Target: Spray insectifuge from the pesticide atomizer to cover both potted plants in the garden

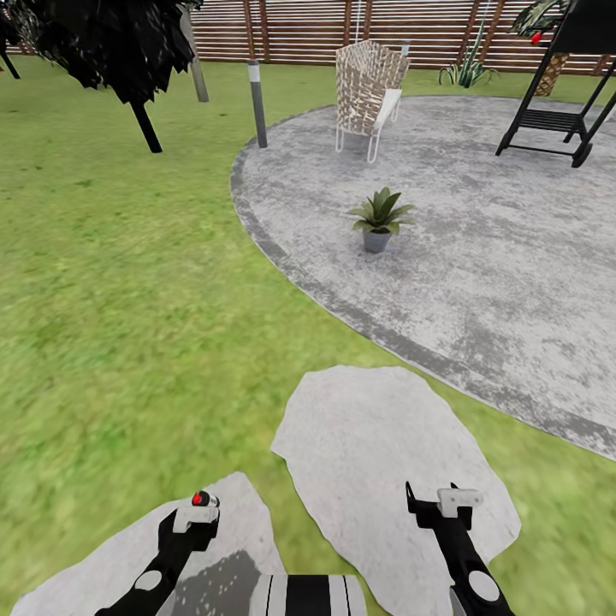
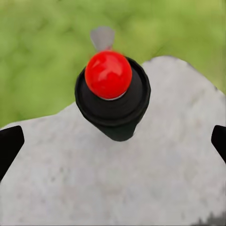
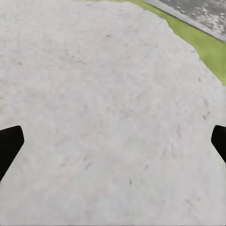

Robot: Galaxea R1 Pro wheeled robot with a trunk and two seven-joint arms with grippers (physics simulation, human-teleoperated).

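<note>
Head view shows one potted plant (image 1: 378, 220); left hand (image 2: 113, 141) grips the atomizer (image 2: 112, 94), right hand (image 3: 113, 141) spread empty.

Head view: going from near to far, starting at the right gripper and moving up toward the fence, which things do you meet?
Right gripper → pale stepping stone → strip of lawn → round stone patio → potted plant → wicker chair → slatted fence.

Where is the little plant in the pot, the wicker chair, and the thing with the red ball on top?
potted plant (image 1: 379, 216), head view, leaves.
wicker chair (image 1: 368, 81), head view, woven back.
pesticide atomizer (image 2: 108, 74), left wrist view, red top.
</note>
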